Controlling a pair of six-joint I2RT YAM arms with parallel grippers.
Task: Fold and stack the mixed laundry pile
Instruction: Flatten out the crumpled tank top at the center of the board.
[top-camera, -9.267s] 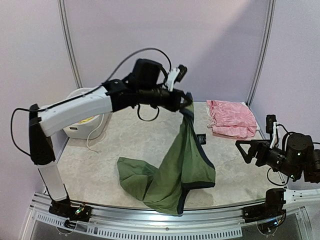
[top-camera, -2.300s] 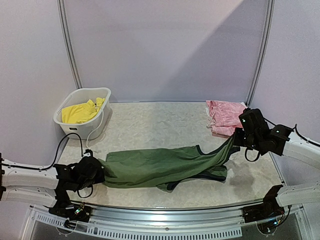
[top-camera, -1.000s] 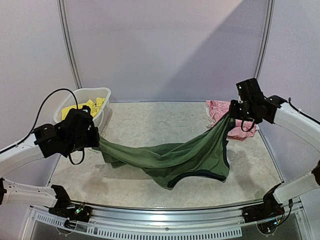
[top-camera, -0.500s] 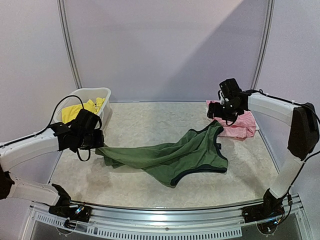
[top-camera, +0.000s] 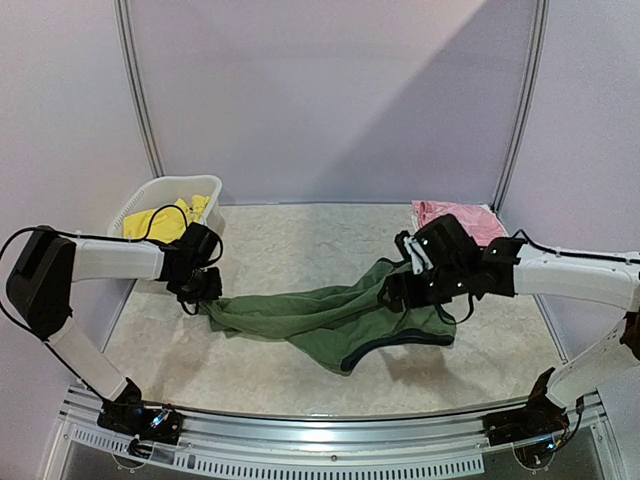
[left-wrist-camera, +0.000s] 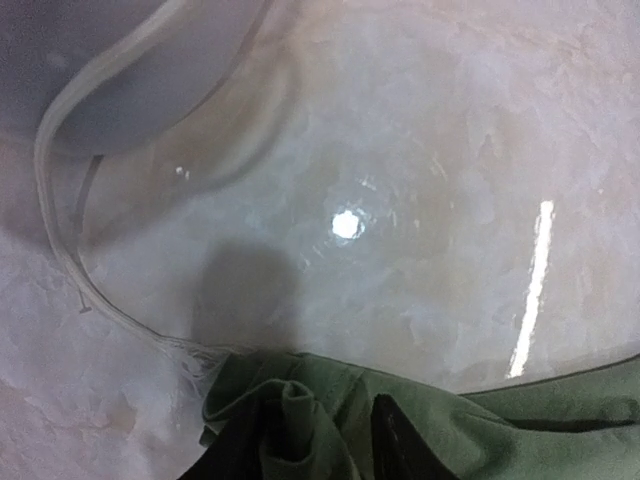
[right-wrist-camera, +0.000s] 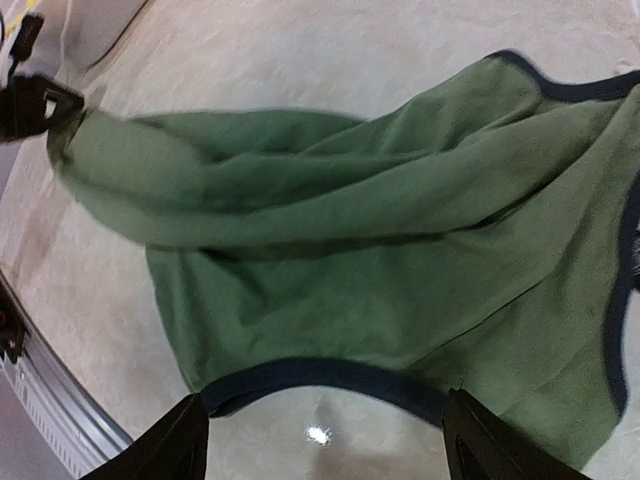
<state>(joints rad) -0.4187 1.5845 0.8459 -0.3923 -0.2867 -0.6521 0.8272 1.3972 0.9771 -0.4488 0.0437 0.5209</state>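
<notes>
The olive-green tank top (top-camera: 330, 320) with dark blue trim lies crumpled across the middle of the table. Its left end sits at my left gripper (top-camera: 200, 285). In the left wrist view that gripper (left-wrist-camera: 315, 440) is open, its fingers parted, with a loose roll of the green tank top (left-wrist-camera: 500, 430) still lying between them. My right gripper (top-camera: 398, 292) hovers over the garment's right part. It stands wide open (right-wrist-camera: 325, 445) and empty above the tank top's (right-wrist-camera: 350, 250) dark hem and bare table. Yellow shorts (top-camera: 150, 222) lie in the basket. A pink garment (top-camera: 462, 218) rests at the back right.
The white slotted basket (top-camera: 165, 182) stands at the back left, close behind my left arm. A pale cable (left-wrist-camera: 60, 230) curves over the table near the left gripper. The table's front edge rail (top-camera: 320, 440) runs below the tank top.
My right gripper has let go of the tank top and swung down toward the table's middle. The left gripper lowered its end to the table and parted its fingers. The garment now lies slack.
</notes>
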